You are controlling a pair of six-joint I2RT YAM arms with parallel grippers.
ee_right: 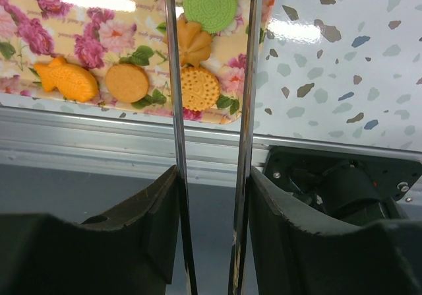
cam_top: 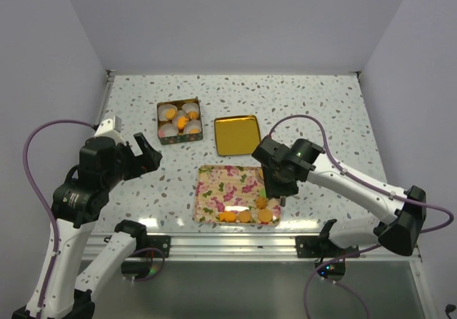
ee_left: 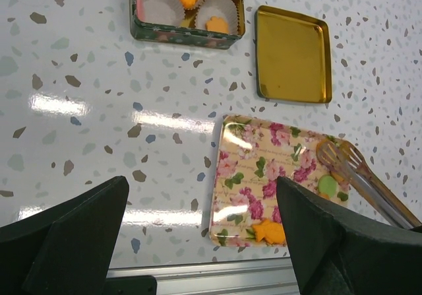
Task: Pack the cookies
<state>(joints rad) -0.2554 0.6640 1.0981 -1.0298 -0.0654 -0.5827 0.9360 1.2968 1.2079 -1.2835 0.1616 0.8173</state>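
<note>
The step in hand is the pick-up: the right gripper (ee_right: 212, 199) holds a pair of metal tongs (ee_right: 173, 77) by the handle end, its fingers clamped on the outside of both arms, and reaches them out over the flowered tray (ee_right: 99, 37) where the loose cookies (ee_right: 126, 82) lie along the near edge. The two arms stand spread, parallel with a gap between them, and straddle a flower-shaped cookie (ee_right: 192, 42) and a round one (ee_right: 200, 88), with the green cookie (ee_right: 210, 3) just beyond. The tips run out of the wrist view, so I can't be sure, but the tongs seem to be pinching nothing.

The next move calls for settling the tips on either side of one cookie, squeezing gently so it doesn't crack or slip, then lifting and carrying it to the tin (cam_top: 179, 121) at the far side – several of its paper cups (ee_left: 158, 4) already hold a cookie. The gold lid (cam_top: 236, 134) lies beside the tin.

The right arm reaches in from the right, wrist bent down over the tray's right edge. The left gripper (ee_left: 201, 206) hangs wide open above the bare table (ee_left: 86, 97), to the left of the tray, holding nothing.
</note>
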